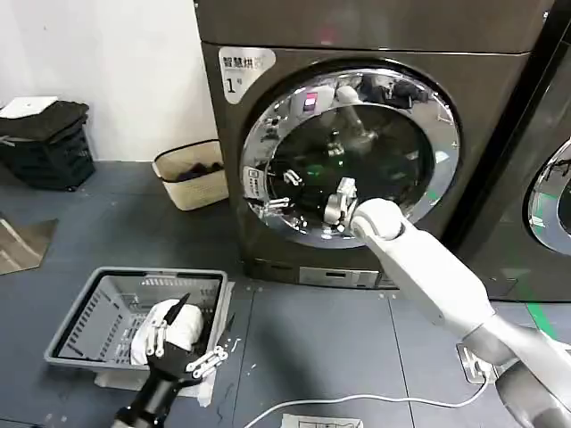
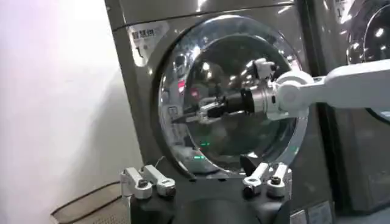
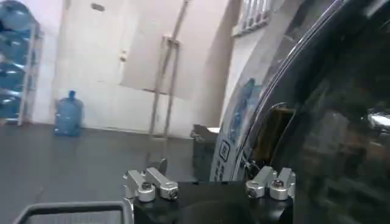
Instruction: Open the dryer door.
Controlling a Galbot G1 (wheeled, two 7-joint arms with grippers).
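Your white right arm's gripper (image 1: 284, 191) at the round chrome-ringed, dark-glass dryer door (image 1: 350, 152), near its nine o'clock rim, fingers spread, door shut on grey-brown machine (image 1: 375, 36), your left gripper (image 1: 192, 334) released over grey plastic basket (image 1: 80, 321).

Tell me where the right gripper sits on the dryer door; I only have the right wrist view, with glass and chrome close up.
Observer: The left wrist view shows the right gripper reaching to the left side of the dryer door, by its chrome ring.
Operator: Is the door open?
Observer: In the head view it looks shut, flush in the machine marked 1.
Operator: And the left arm?
Observer: The left gripper hangs low and open at a grey basket holding white cloth.
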